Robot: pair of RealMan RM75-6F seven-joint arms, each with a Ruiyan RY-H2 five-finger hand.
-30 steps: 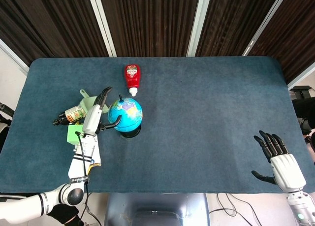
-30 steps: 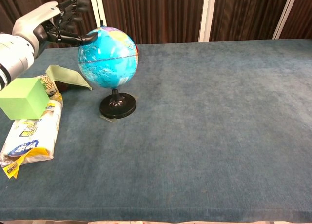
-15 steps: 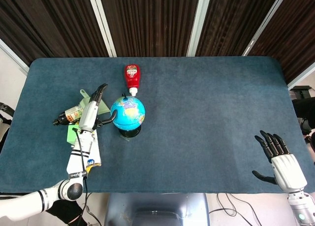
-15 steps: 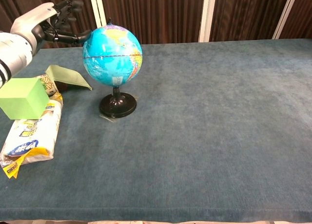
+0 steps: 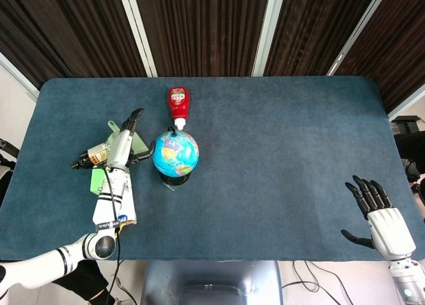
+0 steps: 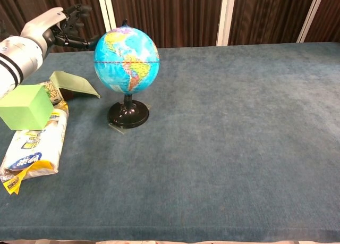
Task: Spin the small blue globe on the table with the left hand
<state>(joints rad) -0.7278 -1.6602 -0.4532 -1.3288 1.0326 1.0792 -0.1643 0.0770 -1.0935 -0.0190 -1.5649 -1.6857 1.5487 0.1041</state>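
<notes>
The small blue globe (image 5: 176, 153) (image 6: 126, 62) stands on its black base (image 6: 128, 116) left of the table's middle, showing a yellow and orange landmass toward me. My left hand (image 5: 127, 140) (image 6: 59, 27) hovers just to its left with fingers spread, the thumb reaching toward the sphere and its tip meeting the sphere's edge. It holds nothing. My right hand (image 5: 377, 216) rests open near the table's front right corner, far from the globe.
A red ketchup bottle (image 5: 178, 105) lies behind the globe. A green block (image 6: 26, 107), a green scoop (image 6: 73, 84), a dark bottle (image 5: 91, 156) and a snack bag (image 6: 31, 146) crowd the left edge under my left arm.
The globe has turned, bringing the yellow-orange landmass round to the front, and has straightened from its tilt. My left hand has drawn back leftward to the sphere's edge.
</notes>
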